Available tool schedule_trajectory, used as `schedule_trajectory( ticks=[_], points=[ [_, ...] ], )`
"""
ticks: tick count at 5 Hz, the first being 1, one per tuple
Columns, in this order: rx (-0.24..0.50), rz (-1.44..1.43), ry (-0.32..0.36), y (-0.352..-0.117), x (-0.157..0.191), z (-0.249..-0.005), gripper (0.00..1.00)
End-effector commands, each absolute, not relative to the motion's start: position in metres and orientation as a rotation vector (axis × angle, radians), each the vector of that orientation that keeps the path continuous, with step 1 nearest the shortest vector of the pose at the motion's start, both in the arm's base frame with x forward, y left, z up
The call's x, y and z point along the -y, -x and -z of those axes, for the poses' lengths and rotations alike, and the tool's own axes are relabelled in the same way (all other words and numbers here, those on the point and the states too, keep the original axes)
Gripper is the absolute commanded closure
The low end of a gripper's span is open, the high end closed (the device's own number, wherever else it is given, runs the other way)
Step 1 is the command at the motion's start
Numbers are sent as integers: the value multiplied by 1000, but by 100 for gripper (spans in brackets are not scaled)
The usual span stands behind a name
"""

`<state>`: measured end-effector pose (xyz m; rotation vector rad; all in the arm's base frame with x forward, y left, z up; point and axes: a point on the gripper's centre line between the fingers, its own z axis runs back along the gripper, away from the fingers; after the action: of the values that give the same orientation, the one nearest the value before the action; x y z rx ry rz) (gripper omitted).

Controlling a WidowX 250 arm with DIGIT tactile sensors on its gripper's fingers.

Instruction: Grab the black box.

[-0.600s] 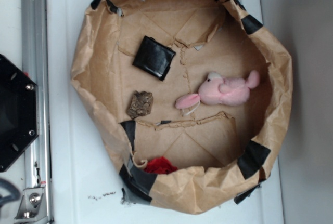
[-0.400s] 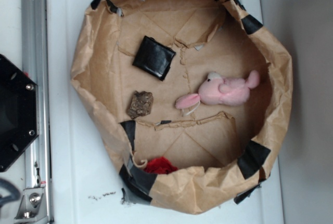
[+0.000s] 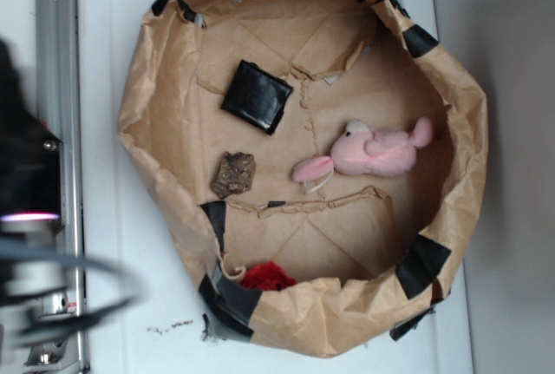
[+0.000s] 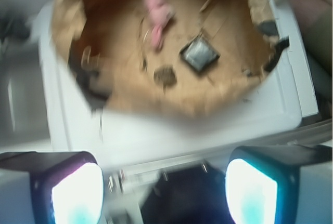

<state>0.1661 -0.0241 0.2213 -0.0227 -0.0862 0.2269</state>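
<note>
Inside the paper bin (image 3: 156, 114), black box (image 3: 257, 96) lies flat; gripper (image 4: 166, 190) spread apart.

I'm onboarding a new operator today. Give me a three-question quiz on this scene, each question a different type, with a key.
1. True or false: the gripper holds the black box.
2. Which thing lies nearest the black box? A) pink plush toy B) brown block C) red object
3. Fill in: everything sits inside a brown ___ enclosure.

Key: 1 false, its fingers are wide apart and empty; 2 B; 3 paper.
</note>
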Motion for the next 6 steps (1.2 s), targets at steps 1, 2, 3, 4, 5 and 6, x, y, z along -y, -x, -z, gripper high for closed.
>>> schedule_trajectory(
  ticks=[1, 2, 3, 4, 5, 6],
  points=[
    [232, -570, 61, -217, 9, -210, 0],
    [279, -685, 85, -219, -6, -187, 0],
    [279, -685, 85, -219, -6, -187, 0],
    [279, -685, 85, -219, -6, -187, 0],
    [279, -685, 85, -219, -6, -187, 0],
    [279, -685, 85, -219, -6, -187, 0]
  ],
)
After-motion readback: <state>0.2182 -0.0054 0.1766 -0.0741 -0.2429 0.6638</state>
